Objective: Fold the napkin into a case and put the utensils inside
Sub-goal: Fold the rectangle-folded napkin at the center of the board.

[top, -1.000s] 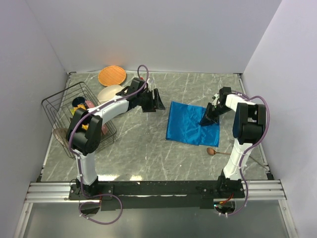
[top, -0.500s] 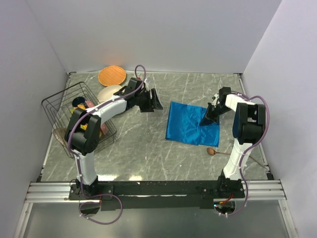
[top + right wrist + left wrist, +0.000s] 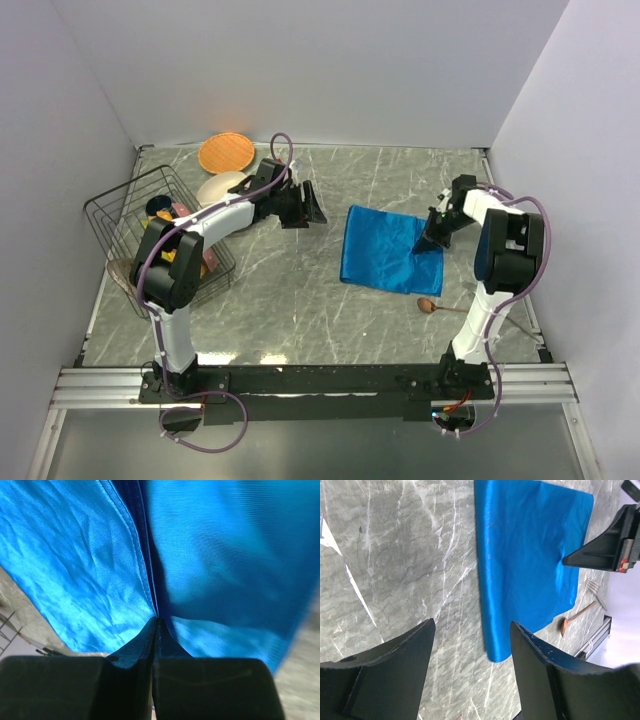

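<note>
Pinching the blue napkin [image 3: 380,255] near its right edge, the right pincer [image 3: 424,244] is clenched on the cloth. In its own wrist camera the two fingers [image 3: 131,660] meet tight on a raised crease, and blue fabric fills nearly the whole view, so little else can be made out there. The napkin lies on the marble-patterned surface [image 3: 290,290], right of centre. Its left edge looks rounded, perhaps a fold with a layer beneath, though I can't be sure. The left pincer [image 3: 306,205] hangs to the left of the napkin, apart from it, jaws spread wide with nothing between them. A wooden spoon [image 3: 428,304] lies near the napkin's near right corner without touching it, its thin handle running behind the right arm. A fork [image 3: 592,586] shows small and faint in the left wrist view. At the far left a wire basket [image 3: 120,205] holds things I can't identify. The left arm covers part of a white plate [image 3: 218,186] beside an orange plate [image 3: 225,153].
</note>
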